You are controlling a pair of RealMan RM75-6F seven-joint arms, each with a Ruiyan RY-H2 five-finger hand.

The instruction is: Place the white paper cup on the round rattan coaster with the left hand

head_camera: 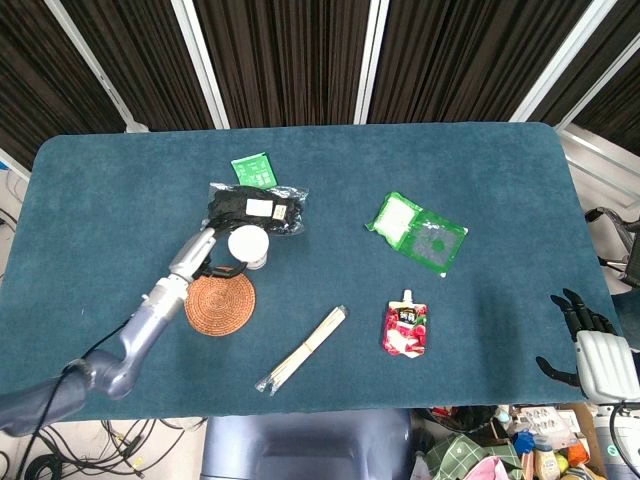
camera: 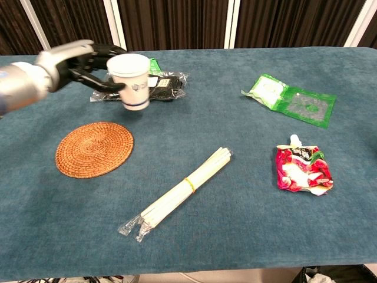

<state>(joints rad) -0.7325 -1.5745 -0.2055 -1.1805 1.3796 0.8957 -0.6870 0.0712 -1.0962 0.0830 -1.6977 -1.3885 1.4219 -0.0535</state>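
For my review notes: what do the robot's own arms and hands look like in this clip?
The left arm is a smooth silver-blue tube with a lighter silver wrist, and a thin black cable runs along its lower part. The left hand has a pale grey back and black fingers. The right hand at the table's edge matches it: a light grey back with black fingers. No markings are legible.

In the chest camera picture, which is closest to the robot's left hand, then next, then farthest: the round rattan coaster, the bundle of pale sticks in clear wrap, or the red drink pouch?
From the left hand, which holds the white paper cup:
1. Round rattan coaster, just below the hand, on the left.
2. Bundle of pale sticks in clear wrap, in the middle, towards the front.
3. Red drink pouch, far over on the right.
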